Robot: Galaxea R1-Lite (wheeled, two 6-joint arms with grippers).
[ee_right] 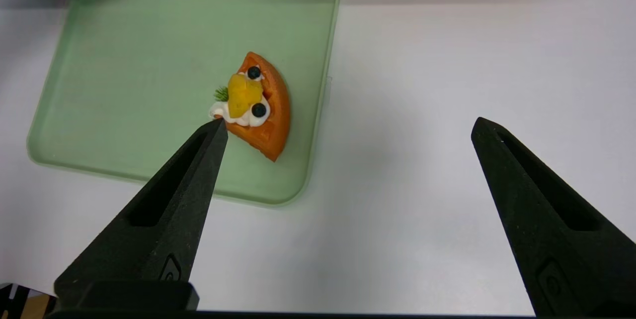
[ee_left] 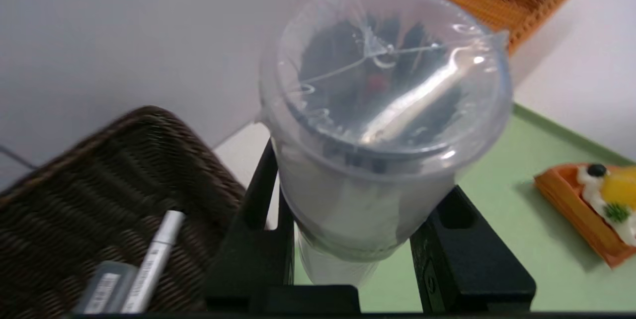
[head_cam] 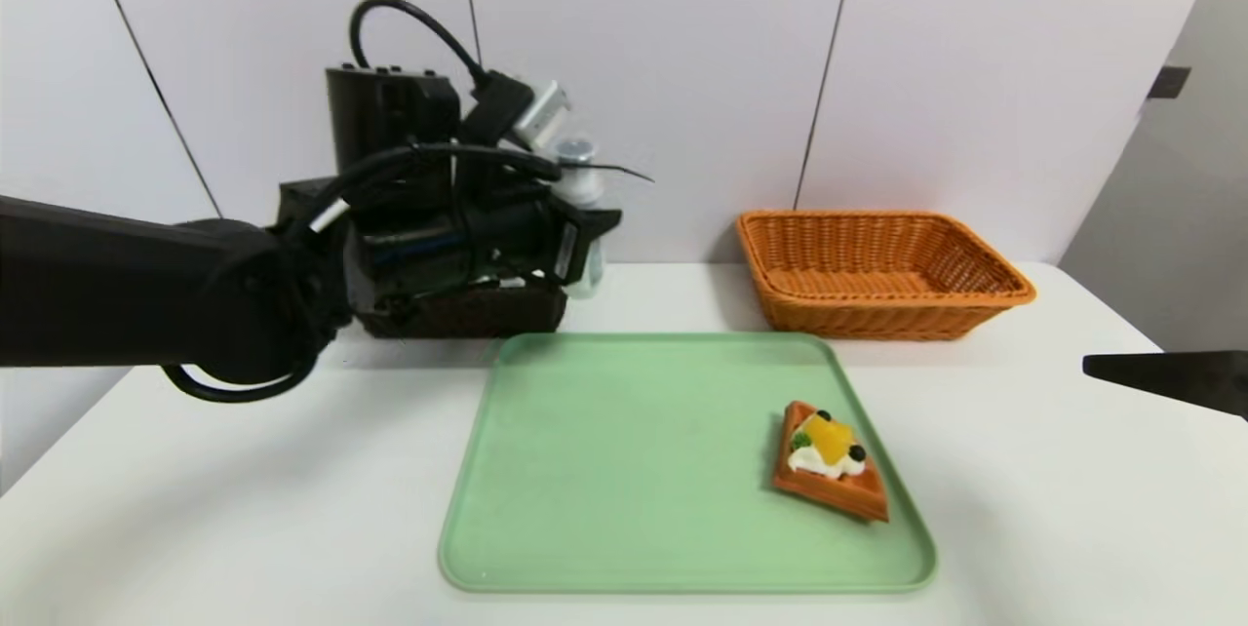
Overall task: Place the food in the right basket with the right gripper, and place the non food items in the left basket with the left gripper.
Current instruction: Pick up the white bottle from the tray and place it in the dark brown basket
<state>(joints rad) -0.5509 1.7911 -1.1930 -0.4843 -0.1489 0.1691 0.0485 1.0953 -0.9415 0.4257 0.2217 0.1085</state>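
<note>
Clear plastic cup [ee_left: 382, 125] clamped between left fingers [ee_left: 258, 239] | right fingers [ee_right: 198, 170] wide, empty

In the head view the left arm [head_cam: 146, 290] covers most of the dark basket [head_cam: 468, 312] and most of the clear cup [head_cam: 582, 216]. The right end effector [head_cam: 1165, 379] shows only as a black tip cut off by the edge. In the left wrist view the pen [ee_left: 154, 264] and the small grey thing [ee_left: 102, 293] beside it are blurry and cut off.
</note>
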